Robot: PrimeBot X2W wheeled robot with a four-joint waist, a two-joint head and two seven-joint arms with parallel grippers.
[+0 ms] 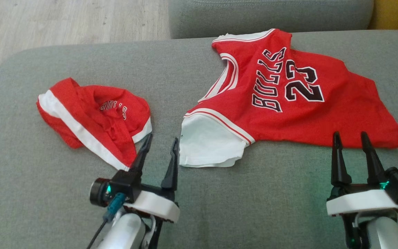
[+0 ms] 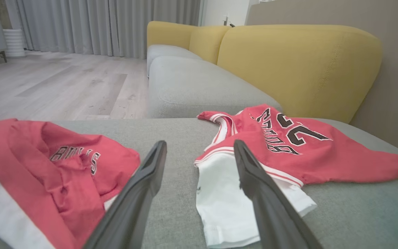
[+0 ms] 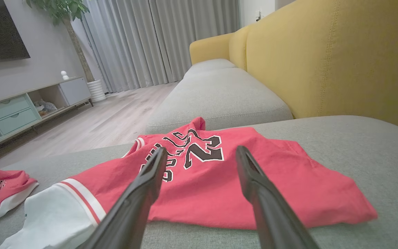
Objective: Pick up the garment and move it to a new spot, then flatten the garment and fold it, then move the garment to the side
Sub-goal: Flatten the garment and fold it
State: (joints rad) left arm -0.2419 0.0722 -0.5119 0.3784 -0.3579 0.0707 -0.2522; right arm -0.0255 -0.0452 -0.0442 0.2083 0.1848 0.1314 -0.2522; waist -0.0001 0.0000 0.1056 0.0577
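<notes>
Left claw [image 1: 162,137]: jaws spread wide, holding nothing, low over the grey sofa cushion [image 1: 219,197], between the two garments.
Right claw [image 1: 350,133]: fingers parted, empty, tips at the jersey's near hem.
Red jersey [image 1: 344,117]: spread on the cushion's right half, "BULLS 23" facing up, white sleeve towards the left claw.
Red shorts [image 1: 81,103]: crumpled heap on the left, apart from the jersey.

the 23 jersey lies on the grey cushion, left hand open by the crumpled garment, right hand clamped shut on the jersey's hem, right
Not quite: the right hand is open, fingers apart at the hem of the jersey, gripping nothing; the right wrist view shows it. The jersey does lie on the grey cushion, and the left hand is open by the crumpled garment.
</notes>
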